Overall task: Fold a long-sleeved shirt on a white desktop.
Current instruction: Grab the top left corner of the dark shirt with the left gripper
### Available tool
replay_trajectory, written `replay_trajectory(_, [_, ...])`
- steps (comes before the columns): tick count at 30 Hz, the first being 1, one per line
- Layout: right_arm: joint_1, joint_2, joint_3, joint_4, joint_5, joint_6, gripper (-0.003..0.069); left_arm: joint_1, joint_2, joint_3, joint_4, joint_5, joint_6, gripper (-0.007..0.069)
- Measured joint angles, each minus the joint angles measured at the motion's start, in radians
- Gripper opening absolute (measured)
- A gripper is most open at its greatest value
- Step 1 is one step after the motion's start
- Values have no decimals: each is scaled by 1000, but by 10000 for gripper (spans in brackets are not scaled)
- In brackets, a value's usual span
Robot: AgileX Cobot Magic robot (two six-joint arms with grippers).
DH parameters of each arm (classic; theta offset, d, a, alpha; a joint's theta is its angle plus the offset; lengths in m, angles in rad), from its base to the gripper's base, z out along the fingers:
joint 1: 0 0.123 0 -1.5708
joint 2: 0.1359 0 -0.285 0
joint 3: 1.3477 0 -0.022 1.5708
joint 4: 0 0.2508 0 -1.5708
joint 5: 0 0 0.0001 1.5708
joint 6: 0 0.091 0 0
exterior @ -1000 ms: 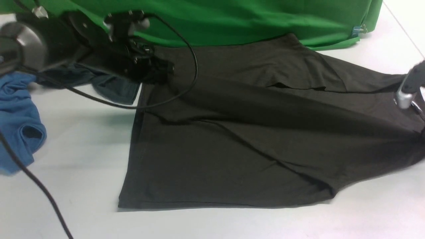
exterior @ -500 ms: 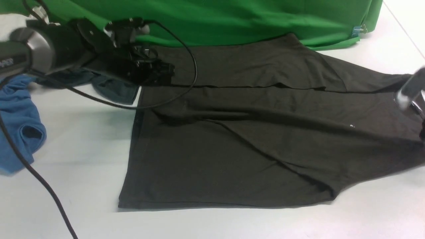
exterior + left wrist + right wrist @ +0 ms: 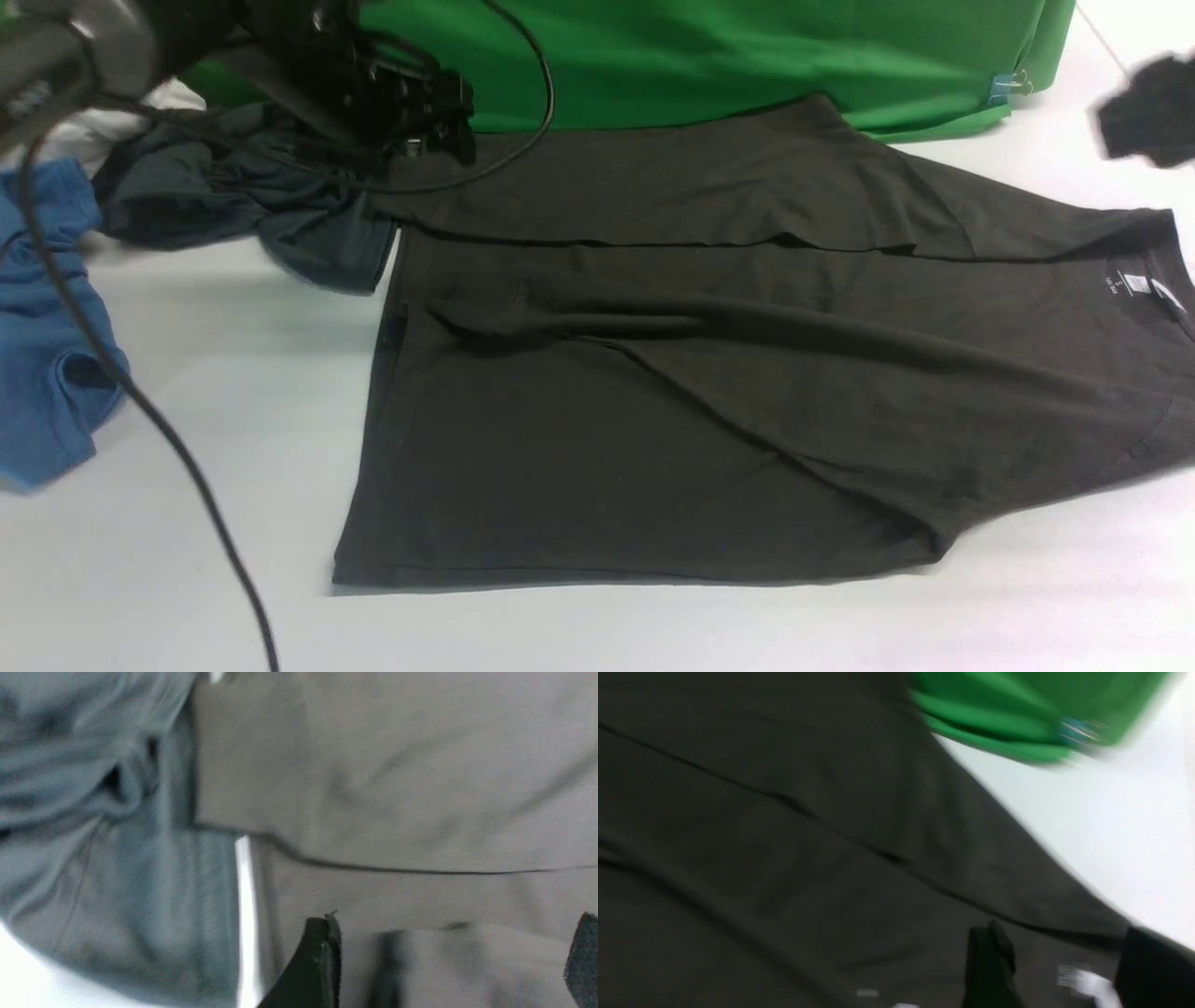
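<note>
The long-sleeved shirt (image 3: 700,373) lies spread across the white desktop (image 3: 233,373), its far part folded over toward me and its white neck label (image 3: 1134,283) at the right. My left gripper (image 3: 434,126) hovers over the shirt's far left corner, near the teal-grey garment. In the left wrist view it (image 3: 453,961) is open above a fold of the shirt (image 3: 420,788), holding nothing. My right gripper (image 3: 1144,121) is a blur above the far right of the desk. The right wrist view shows it (image 3: 1069,970) open over the label (image 3: 1083,980), empty.
A dark teal-grey garment (image 3: 280,205) lies bunched at the shirt's far left corner, with a bright blue garment (image 3: 47,355) further left. A green cloth (image 3: 700,56) hangs along the back. A black cable (image 3: 187,485) trails over the left of the desk.
Both grippers have opened and let go of the shirt. The left one lifted up and back. The right one rose off the collar toward the far right. The shirt settled flat.
</note>
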Motion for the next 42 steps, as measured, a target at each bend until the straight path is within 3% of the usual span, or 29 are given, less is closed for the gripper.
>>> replay_trajectory(7, [182, -1, 8, 4, 33, 28, 395, 59, 134, -56, -38, -66, -63, 677])
replay_trajectory(11, [229, 0, 8, 6, 24, 22, 395, 67, 163, -60, -76, -149, -60, 655])
replay_trajectory(23, [238, 0, 9, 6, 32, 19, 395, 67, 203, -72, -112, -243, -65, 489])
replay_trajectory(36, [238, 0, 9, 6, 35, 13, 395, 98, 215, -72, -54, -241, -164, 476])
replay_trajectory(40, [238, 0, 9, 6, 35, 13, 395, 99, 235, -72, -122, -302, -132, 465])
replay_trajectory(42, [238, 0, 9, 6, 37, 8, 395, 99, 243, -72, -202, -329, -57, 402])
